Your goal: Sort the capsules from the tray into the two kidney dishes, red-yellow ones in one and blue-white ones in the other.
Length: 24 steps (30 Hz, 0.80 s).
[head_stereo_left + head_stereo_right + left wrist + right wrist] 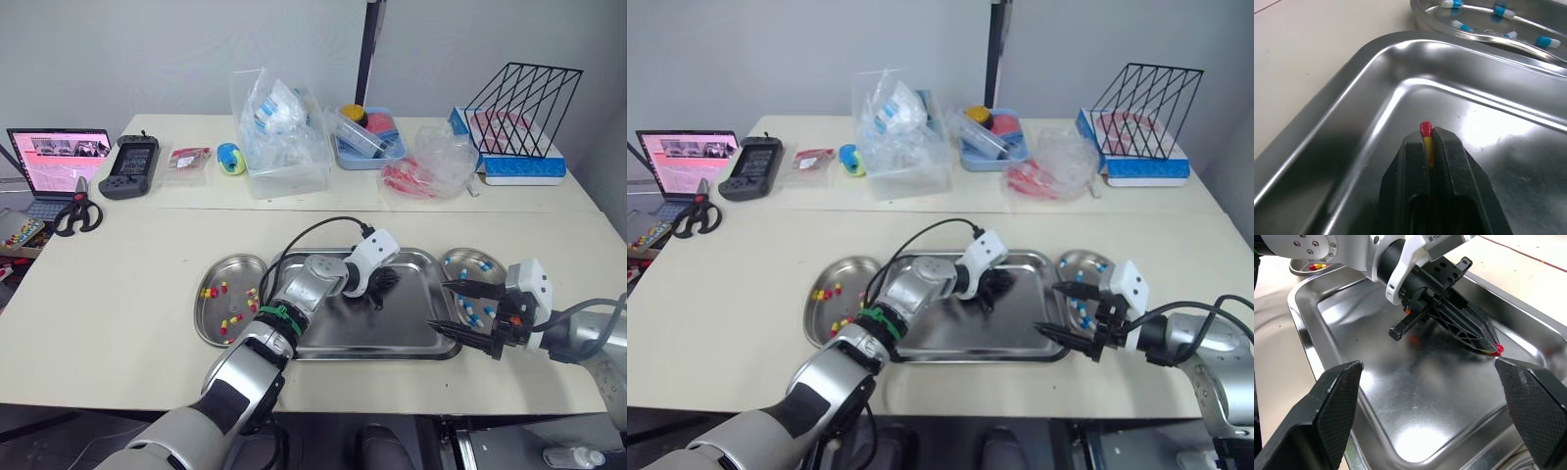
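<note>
In the tray (1352, 112), the left gripper (1428, 138) clamps a red-yellow capsule (1426, 130).
Its wrist view shows the pinch plainly; the right gripper (440, 305) gapes open nearby.

I'm not finding any text I can read. The laptop (61, 157) at the far left of the bench (118, 294) is showing pink and white panels with lettering too small to make out. The dark print on the white housing behind the left hand (1496, 350) is staying illegible to me.
</note>
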Motion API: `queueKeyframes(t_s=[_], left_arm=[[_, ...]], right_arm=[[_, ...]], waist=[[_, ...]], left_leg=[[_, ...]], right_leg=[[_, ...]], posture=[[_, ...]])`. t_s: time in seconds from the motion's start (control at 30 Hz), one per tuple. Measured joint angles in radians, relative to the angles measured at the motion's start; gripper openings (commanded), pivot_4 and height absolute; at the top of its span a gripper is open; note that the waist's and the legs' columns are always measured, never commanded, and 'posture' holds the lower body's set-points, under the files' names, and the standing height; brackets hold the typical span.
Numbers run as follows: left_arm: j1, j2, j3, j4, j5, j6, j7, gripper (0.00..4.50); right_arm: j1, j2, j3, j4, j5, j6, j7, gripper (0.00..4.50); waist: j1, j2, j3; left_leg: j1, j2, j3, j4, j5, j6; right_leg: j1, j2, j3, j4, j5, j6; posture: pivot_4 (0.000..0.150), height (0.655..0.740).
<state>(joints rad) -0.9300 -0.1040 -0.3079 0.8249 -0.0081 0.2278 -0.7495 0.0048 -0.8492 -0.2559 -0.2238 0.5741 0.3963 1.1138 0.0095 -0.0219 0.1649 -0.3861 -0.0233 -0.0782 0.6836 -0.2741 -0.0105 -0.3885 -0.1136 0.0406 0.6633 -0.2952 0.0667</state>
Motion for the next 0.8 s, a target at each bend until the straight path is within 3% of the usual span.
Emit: queueKeyframes(t_s=[0.23,0.47,0.63,0.8], left_arm=[[0.057,0.135,0.054,-0.279,-0.108,0.042,-0.195,0.04],[0.163,0.426,0.226,-0.680,-0.331,0.246,-0.346,0.04],[0.372,0.690,0.365,-0.841,-0.404,0.306,-0.405,0.04],[0.585,0.829,0.430,-0.890,-0.426,0.312,-0.437,0.04]], right_arm=[[-0.017,0.001,0.002,0.024,-0.004,-0.005,-0.003,4.50],[-0.033,0.016,0.013,0.043,-0.010,-0.019,-0.007,4.50],[-0.043,0.019,0.019,0.052,-0.012,-0.020,-0.006,4.50],[-0.073,0.020,0.028,0.075,-0.012,-0.020,-0.003,4.50]], waist=[[-0.010,0.000,0.000],[-0.027,0.001,-0.001],[-0.030,0.002,-0.001],[-0.018,0.001,-0.001]], left_leg=[[0.000,0.001,-0.001,0.000,0.000,-0.001],[0.000,0.001,-0.002,-0.001,0.000,-0.001],[0.002,0.001,-0.003,-0.003,0.000,0.000],[0.002,0.001,-0.003,-0.003,0.000,0.000]], right_leg=[[-0.001,0.000,0.000,0.000,0.000,0.000],[-0.001,0.001,0.000,0.000,0.000,0.000],[-0.001,0.001,0.001,0.000,0.000,0.000],[0.000,0.000,0.000,0.000,0.000,0.000]], posture=[[0.150,0.7275],[0.150,0.7275],[0.150,0.7275],[0.150,0.7275]])
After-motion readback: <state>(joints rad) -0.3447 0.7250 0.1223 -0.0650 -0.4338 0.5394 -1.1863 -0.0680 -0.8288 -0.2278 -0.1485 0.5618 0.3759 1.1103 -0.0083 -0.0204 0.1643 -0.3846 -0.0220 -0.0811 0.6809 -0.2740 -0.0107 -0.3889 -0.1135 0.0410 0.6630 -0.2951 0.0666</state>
